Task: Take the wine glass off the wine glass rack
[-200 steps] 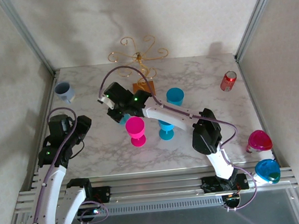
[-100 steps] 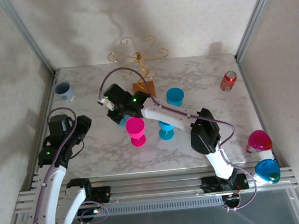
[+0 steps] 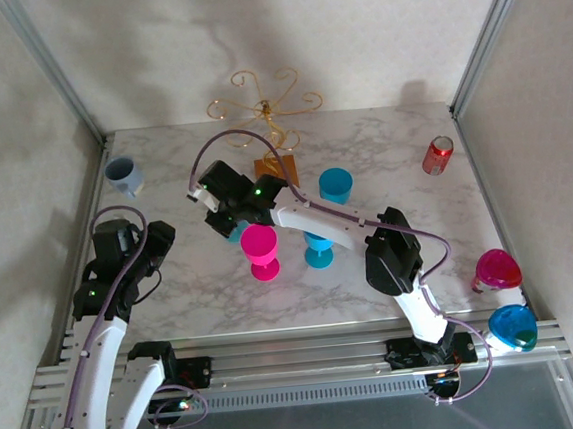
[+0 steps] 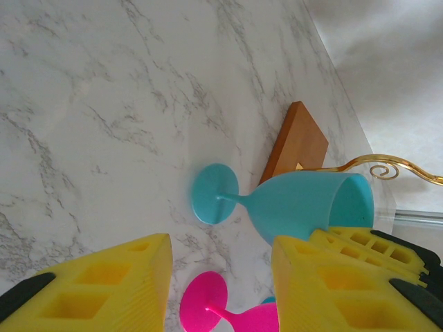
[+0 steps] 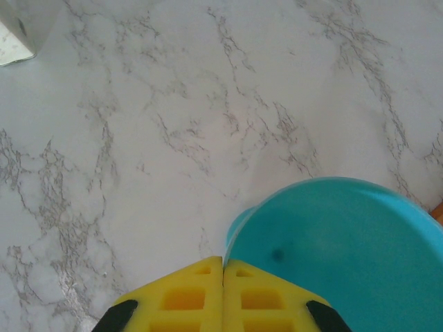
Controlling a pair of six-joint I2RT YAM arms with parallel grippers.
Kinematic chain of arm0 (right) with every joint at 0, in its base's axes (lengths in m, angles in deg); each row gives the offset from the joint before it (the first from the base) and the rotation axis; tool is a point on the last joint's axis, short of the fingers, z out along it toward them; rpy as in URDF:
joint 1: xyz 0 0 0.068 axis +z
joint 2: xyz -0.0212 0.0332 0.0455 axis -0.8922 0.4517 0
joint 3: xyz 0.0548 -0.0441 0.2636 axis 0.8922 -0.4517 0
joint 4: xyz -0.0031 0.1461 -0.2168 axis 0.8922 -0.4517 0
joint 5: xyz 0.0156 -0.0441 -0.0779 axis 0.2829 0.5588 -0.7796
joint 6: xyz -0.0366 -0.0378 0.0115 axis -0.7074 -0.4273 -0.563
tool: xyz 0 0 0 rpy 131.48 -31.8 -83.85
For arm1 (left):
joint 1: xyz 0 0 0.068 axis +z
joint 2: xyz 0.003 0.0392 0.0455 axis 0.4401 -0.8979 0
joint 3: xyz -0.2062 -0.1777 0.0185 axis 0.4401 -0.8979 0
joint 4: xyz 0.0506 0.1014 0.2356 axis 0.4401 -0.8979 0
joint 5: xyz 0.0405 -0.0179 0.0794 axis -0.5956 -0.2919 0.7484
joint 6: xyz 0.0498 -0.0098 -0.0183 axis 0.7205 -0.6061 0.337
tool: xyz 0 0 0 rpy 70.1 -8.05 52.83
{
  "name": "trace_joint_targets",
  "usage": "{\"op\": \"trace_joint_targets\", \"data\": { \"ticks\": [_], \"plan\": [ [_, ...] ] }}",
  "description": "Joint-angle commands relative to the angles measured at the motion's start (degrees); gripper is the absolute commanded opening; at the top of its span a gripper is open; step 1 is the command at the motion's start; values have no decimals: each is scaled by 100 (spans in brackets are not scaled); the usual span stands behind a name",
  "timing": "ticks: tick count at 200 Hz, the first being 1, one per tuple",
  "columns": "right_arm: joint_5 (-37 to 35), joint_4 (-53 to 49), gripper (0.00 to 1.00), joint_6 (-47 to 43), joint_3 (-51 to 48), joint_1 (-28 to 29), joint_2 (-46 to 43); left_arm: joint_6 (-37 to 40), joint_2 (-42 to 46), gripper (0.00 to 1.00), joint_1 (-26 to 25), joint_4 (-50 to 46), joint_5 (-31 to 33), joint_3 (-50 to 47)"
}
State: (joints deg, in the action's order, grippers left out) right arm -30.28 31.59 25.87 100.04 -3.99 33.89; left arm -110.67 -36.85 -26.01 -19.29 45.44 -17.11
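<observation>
Right gripper (image 5: pixel 223 264) was fully closed, pads flat together, tips right at the rim of the teal glass (image 5: pixel 332 242). I couldn't tell whether the thin wall was pinched between them or only touched. From the left wrist view, one right finger sat against the rim at the top of the bowl.

Teal glass was off the rack (image 3: pixel 267 108), upright on the table (image 3: pixel 192 283). Its foot was just beside the rack's wooden base (image 4: pixel 297 142), not touching it. Rack stood at back centre.

Left gripper (image 4: pixel 220 252) was partly open and held nothing. It hung over the table's left side, pointed at the teal glass, well apart from it.

Pink glass (image 3: pixel 260 247) stood just in front of the teal one. One blue glass (image 3: pixel 335 184) was right of the base. Mug (image 3: pixel 122 174) back left, can (image 3: pixel 438 155) back right.
</observation>
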Motion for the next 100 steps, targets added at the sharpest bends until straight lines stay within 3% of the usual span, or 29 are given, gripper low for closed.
{"op": "trace_joint_targets", "data": {
  "ticks": [1, 45, 75, 100],
  "plan": [
    [80, 59, 6, 64, -90, 64, 98, 8, 52, 42, 52, 97, 22, 86],
    [76, 59, 11, 64, -106, 66, 109, 8, 61, 42, 61, 94, 23, 76],
    [70, 61, 21, 64, -110, 63, 109, 2, 67, 41, 60, 98, 22, 76],
    [63, 59, 23, 64, -114, 61, 90, 8, 86, 41, 62, 81, 22, 67]
  ]
}}
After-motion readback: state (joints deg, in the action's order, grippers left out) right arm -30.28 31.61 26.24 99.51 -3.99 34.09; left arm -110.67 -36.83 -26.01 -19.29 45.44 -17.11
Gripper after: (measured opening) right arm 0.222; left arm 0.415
